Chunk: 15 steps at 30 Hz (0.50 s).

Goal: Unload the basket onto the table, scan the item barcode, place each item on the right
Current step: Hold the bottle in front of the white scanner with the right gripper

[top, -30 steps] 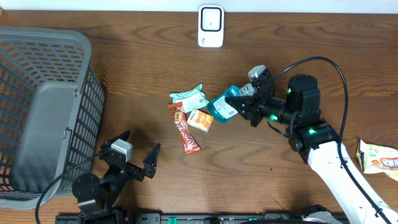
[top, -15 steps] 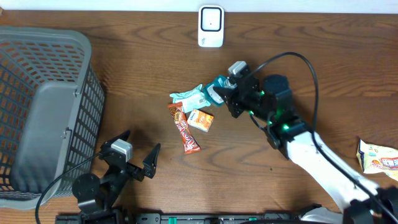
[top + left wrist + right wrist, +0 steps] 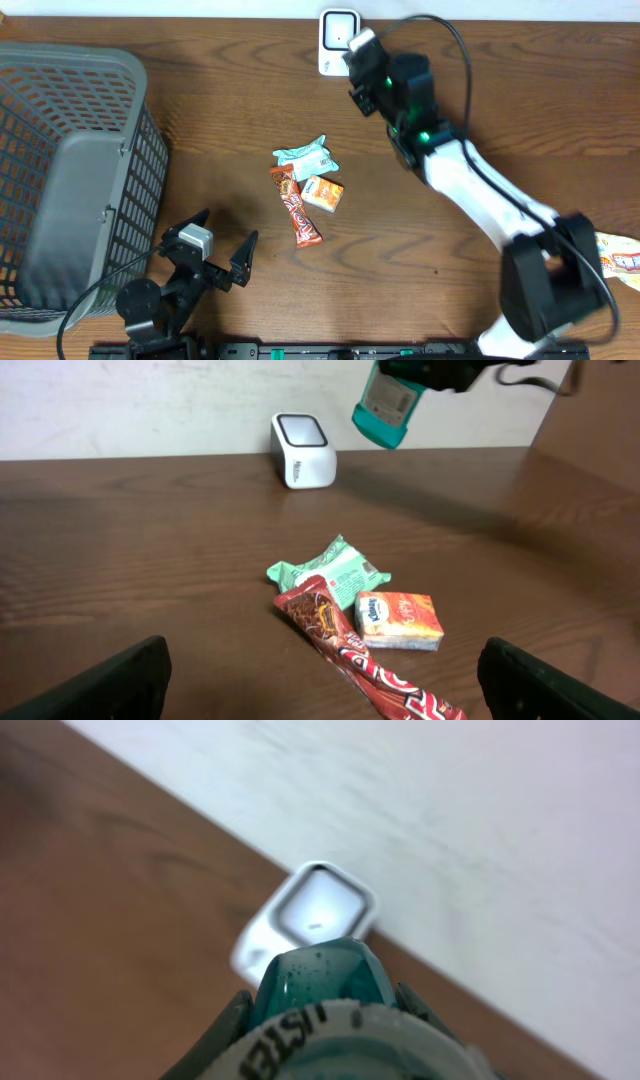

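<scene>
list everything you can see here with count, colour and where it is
basket: 1, grey, left side of the table
scanner: 1, white, middle of the table's far edge
teal bottle: 1, teal with a white label, held in the air near the scanner
mint packet: 1, pale green, table centre
candy bar: 1, red-brown wrapper, table centre, nearer than the mint packet
small box: 1, orange, beside the candy bar
snack bag: 1, yellowish, right edge, partly out of frame
table: 1, dark brown wood
left gripper: 1, black, open and empty, near edge
right gripper: 1, black, shut on the teal bottle by the scanner
</scene>
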### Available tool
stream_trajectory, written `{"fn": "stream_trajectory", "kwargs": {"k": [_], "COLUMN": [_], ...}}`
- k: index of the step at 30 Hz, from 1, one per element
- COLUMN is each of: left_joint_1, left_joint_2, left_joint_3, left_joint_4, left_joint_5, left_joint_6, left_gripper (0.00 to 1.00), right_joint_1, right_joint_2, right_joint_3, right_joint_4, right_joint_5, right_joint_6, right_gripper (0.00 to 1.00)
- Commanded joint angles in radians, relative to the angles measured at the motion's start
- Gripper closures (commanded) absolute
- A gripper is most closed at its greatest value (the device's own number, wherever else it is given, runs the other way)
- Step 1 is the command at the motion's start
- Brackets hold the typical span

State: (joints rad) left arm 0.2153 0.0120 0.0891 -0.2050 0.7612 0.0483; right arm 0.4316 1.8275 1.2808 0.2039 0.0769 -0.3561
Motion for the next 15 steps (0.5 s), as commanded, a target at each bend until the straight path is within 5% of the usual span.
{"fn": "stream_trajectory", "kwargs": {"k": [1,15], "left_joint_1": [0.002,0.002], "left_joint_2": [-0.001,-0.001], "left_joint_3": [-0.016,-0.016], "left_joint_4": [-0.023,-0.023], "left_joint_5": [0.013,0.013], "left_joint_6": [-0.005,-0.005], "left_gripper": [0.02,0.02], "right_joint_1": [0.009,0.084], "right_joint_2": [0.125,0.603], "right_joint_3": [0.169,0.787], "right_joint_4": [0.013,0.004], "right_joint_5": [0.190,0.422], "right_joint_6": [-0.129,-0.362], "right_gripper": [0.76,0.76]}}
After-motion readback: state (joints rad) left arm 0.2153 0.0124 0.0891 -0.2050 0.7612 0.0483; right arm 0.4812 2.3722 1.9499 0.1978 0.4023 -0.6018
